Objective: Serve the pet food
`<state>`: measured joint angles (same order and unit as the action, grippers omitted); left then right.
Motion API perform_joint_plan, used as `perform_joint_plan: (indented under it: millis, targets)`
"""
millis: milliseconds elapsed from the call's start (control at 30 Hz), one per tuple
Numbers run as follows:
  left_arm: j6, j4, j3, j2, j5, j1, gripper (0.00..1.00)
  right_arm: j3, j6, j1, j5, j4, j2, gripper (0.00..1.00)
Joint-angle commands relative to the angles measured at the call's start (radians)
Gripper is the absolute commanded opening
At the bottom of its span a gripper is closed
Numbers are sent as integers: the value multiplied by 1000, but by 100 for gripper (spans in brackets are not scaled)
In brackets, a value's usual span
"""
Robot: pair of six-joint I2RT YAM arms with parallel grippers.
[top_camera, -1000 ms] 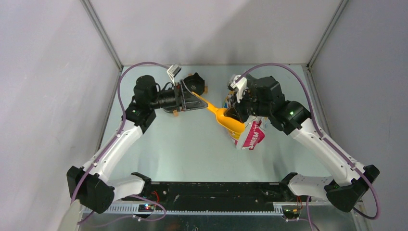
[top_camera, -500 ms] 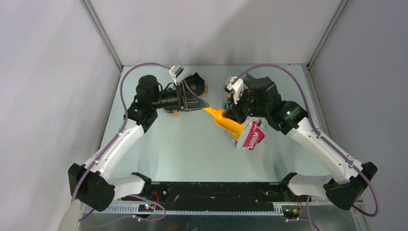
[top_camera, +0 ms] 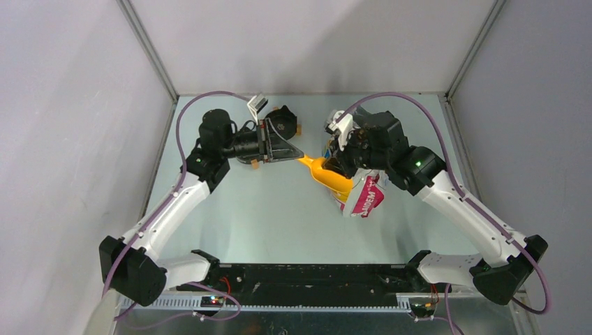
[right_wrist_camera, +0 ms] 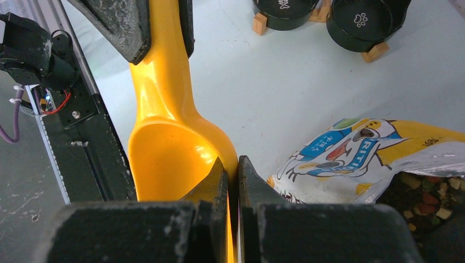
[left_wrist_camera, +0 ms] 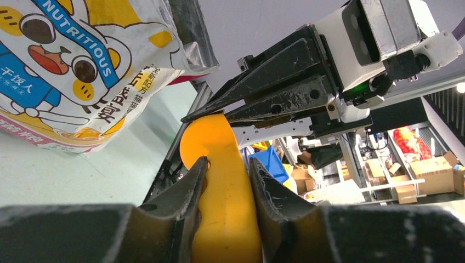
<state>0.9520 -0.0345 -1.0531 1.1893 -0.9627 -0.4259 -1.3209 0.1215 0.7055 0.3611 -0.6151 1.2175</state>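
Right pincer (right_wrist_camera: 233, 164) clenched on the bowl rim of the orange plastic scoop (right_wrist_camera: 164, 148); left pincer (left_wrist_camera: 227, 164) grasping its handle, apparently a handover for a scooping grip. Small brown pet food pellets (right_wrist_camera: 427, 203) lie inside the opened cartoon-cat printed bag (right_wrist_camera: 351, 148) on the tabletop (right_wrist_camera: 285, 93).

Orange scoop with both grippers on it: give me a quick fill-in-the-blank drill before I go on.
1. The right gripper is shut on the rim of the orange scoop, at its ____ end.
2. The left gripper grips the scoop by its ____.
3. The scoop's bowl is ____ of kibble.
4. The pet food shows inside the cartoon-cat bag, whose mouth is ____.

Missing words: bowl; handle; empty; open
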Motion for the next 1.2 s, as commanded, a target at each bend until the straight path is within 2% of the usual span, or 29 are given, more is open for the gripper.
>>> perform_joint_plan:
  millis: [0,67,100,133,167,233,300,467,633,733,833,1033,1100,1167]
  targets:
    - [-7,-64,-27,-17,-67,-19,17,-9,3,2,-27,29,4,0]
    - [-15,-65,-22,-21,-67,-19,6,-10,5,-1,-25,26,3,5]
    - [-20,-61,-21,-23,-65,-19,3,-11,8,-6,-6,24,2,17]
    - [-33,-52,-17,-27,-65,-19,1,-12,20,-10,11,9,-5,24]
    - [-42,-43,-14,-29,-69,-19,0,-19,32,-19,56,-8,-7,37]
    - [-84,-6,-7,-39,-77,-18,0,-39,65,-44,120,-73,-28,52]
    - [-146,59,-3,-55,-87,-17,0,-67,70,-92,184,-152,-58,59]
    - [-351,250,-34,-99,-84,-18,0,-243,49,-241,142,-277,-70,65]
    - [-520,368,-223,-78,-70,-20,0,-300,-26,-400,-102,-243,-49,72]
    - [-594,443,-335,-31,-42,-20,0,-301,-49,-474,-194,-232,-9,76]
    - [-690,515,-441,1,22,-26,0,-309,-46,-502,-238,-256,64,79]
    - [-807,595,-533,36,198,-71,0,-288,-46,-533,-224,-284,164,83]
    - [-857,619,-540,35,250,-91,0,-270,-54,-535,-209,-282,184,80]
    - [-919,654,-554,36,295,-114,0,-258,-68,-536,-203,-285,198,73]
